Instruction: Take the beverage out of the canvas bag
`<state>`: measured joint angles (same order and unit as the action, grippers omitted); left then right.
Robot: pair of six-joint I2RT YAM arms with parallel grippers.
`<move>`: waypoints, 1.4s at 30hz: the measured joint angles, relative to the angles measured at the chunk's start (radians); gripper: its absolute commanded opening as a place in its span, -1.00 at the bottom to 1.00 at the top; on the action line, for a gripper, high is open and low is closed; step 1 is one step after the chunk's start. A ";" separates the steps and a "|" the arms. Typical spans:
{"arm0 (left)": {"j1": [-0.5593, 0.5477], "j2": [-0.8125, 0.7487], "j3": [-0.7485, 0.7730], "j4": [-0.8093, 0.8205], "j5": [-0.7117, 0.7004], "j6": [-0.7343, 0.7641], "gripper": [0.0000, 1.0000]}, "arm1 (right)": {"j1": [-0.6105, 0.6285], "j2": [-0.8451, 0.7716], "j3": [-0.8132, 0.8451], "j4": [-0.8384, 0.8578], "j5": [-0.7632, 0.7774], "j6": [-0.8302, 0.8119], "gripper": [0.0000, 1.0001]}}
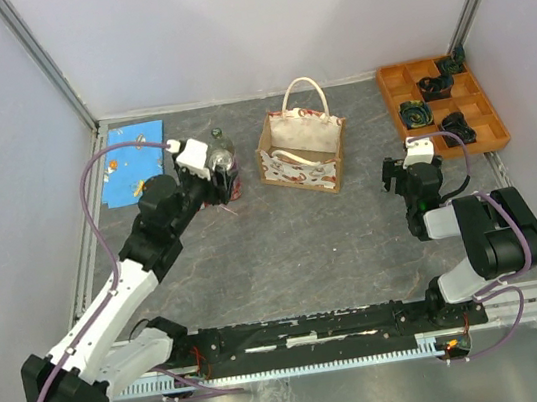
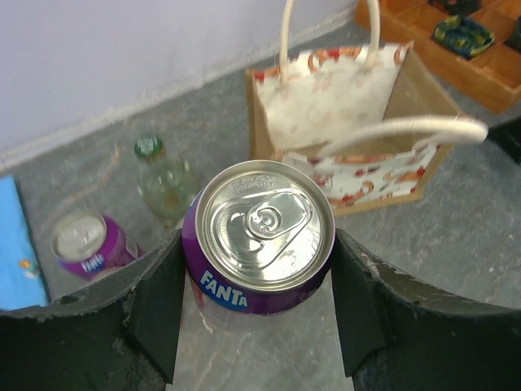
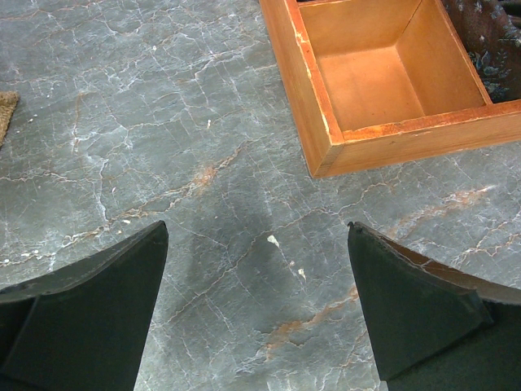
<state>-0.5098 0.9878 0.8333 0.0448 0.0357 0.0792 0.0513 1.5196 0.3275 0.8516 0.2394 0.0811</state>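
A purple Fanta can (image 2: pixel 262 232) stands upright between the fingers of my left gripper (image 2: pixel 257 244), which press on both its sides; it is held well above the table. In the top view this gripper (image 1: pixel 223 179) is left of the canvas bag (image 1: pixel 301 151), apart from it. The bag stands upright and open with only its back white handle up, and in the left wrist view (image 2: pixel 342 138) it is behind the can with only lining showing inside. My right gripper (image 3: pixel 258 228) is open and empty above bare table, to the right of the bag (image 1: pixel 408 172).
A clear bottle with a green cap (image 2: pixel 163 183) and a second purple can (image 2: pixel 85 244) stand just left of the held can. A blue cloth (image 1: pixel 131 161) lies at back left. An orange compartment tray (image 1: pixel 441 104) with dark items sits at back right, its corner near my right gripper (image 3: pixel 326 130).
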 measured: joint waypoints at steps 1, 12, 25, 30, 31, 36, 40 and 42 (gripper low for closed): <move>0.000 -0.017 -0.036 0.010 -0.009 -0.014 -0.94 | 0.000 0.000 0.000 0.000 0.000 0.000 0.99; 0.002 -0.092 -0.389 0.135 -0.106 -0.113 -0.94 | 0.000 0.000 0.000 0.000 0.000 0.000 0.99; 0.082 0.006 -0.552 0.415 -0.103 -0.175 -0.91 | 0.000 0.000 0.000 0.000 0.000 0.000 0.99; 0.129 0.041 -0.593 0.491 -0.074 -0.208 -0.88 | 0.000 0.000 0.000 0.000 0.000 0.000 0.99; 0.137 0.047 -0.598 0.502 -0.060 -0.212 -0.87 | 0.000 0.000 0.000 0.000 0.000 0.000 0.99; 0.166 0.092 -0.604 0.566 -0.011 -0.232 -0.85 | 0.000 0.000 0.000 0.000 0.000 0.000 0.99; 0.173 0.135 -0.604 0.620 0.024 -0.237 -0.82 | 0.000 0.000 0.000 0.000 0.000 0.000 0.99; 0.173 0.153 -0.604 0.644 0.035 -0.238 -0.73 | 0.000 0.000 0.000 0.000 0.000 0.000 0.99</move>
<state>-0.3367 1.1404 0.2295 0.6884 0.0708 -0.1589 0.0513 1.5196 0.3275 0.8516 0.2394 0.0811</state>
